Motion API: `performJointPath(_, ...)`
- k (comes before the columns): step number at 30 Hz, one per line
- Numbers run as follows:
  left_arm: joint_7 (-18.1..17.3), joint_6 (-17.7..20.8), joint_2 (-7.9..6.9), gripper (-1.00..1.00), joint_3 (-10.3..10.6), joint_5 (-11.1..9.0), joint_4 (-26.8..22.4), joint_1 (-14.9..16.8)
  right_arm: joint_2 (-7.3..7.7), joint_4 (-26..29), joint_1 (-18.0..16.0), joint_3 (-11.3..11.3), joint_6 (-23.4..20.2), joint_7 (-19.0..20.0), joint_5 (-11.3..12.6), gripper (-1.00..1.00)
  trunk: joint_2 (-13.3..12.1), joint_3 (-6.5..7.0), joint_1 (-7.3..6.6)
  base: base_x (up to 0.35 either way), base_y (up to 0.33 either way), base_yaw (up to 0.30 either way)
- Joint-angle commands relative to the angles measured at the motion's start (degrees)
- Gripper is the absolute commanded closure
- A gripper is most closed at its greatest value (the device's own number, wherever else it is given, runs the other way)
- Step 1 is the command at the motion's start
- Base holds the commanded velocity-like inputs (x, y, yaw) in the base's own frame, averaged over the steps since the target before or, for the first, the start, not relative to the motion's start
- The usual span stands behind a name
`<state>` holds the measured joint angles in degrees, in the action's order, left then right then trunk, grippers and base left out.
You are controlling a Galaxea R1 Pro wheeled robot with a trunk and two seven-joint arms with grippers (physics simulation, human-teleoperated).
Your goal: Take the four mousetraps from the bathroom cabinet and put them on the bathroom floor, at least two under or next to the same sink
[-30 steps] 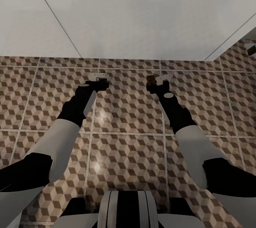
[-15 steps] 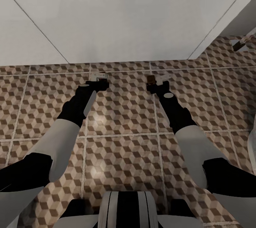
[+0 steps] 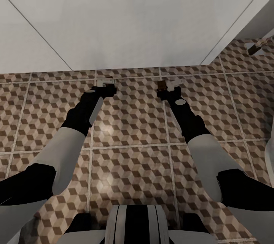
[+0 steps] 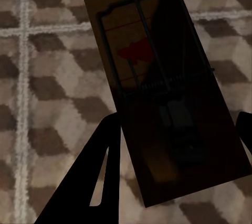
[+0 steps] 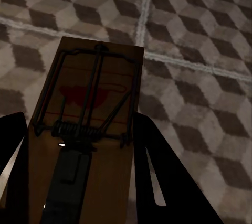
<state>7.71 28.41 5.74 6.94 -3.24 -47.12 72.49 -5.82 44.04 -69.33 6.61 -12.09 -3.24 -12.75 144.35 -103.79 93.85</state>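
Both my arms reach forward over the bathroom floor (image 3: 133, 122) with its brown, beige and white cube tiles. My left gripper (image 3: 104, 85) is shut on a mousetrap (image 4: 152, 61), a tan board with dark wire and a red spot, gripped at its near end between dark fingers (image 4: 89, 182). My right gripper (image 3: 167, 88) is shut on a second mousetrap (image 5: 89, 114), which shows as a small brown piece (image 3: 161, 84) in the head view. Both traps hang above the tiles (image 5: 199, 77). The sink is out of view.
A white cabinet front rises just beyond the grippers and meets the floor in a straight line. It turns a corner at the upper right, where a small grey and brown object (image 3: 254, 47) lies on the tiles. A white edge (image 3: 271, 137) shows at the far right.
The whole picture has shifted, with the cabinet corner sliding left, so the camera has moved. Both arms keep the same pose and both traps stay gripped.
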Motion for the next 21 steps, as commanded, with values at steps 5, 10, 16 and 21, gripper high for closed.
performJointPath(5,0.46,0.31,-0.03,1.0,0.18,-0.27,-0.15,0.02,0.02,0.08,-0.01,0.2,-0.39,-0.19,-0.26,1.0,0.01,-0.03,-0.01,0.0,0.0,0.0)
performJointPath(10,0.46,0.28,-0.03,1.0,0.19,-0.27,-0.17,0.02,-0.13,-0.4,-0.06,0.24,-0.46,-0.38,-0.29,1.0,0.01,-0.03,-0.01,0.0,0.0,0.0)
performJointPath(16,0.52,0.31,-0.03,1.0,0.21,-0.31,0.09,0.02,-0.49,-1.84,-0.1,0.1,-2.76,-2.27,-0.26,1.0,0.01,-0.03,-0.01,0.0,0.0,0.0)
performJointPath(21,0.55,0.33,0.0,1.0,0.18,-0.32,0.24,0.02,-0.93,-2.4,-0.41,0.07,-6.93,-2.52,-0.19,1.0,0.01,-0.03,-0.01,0.0,0.0,0.0)
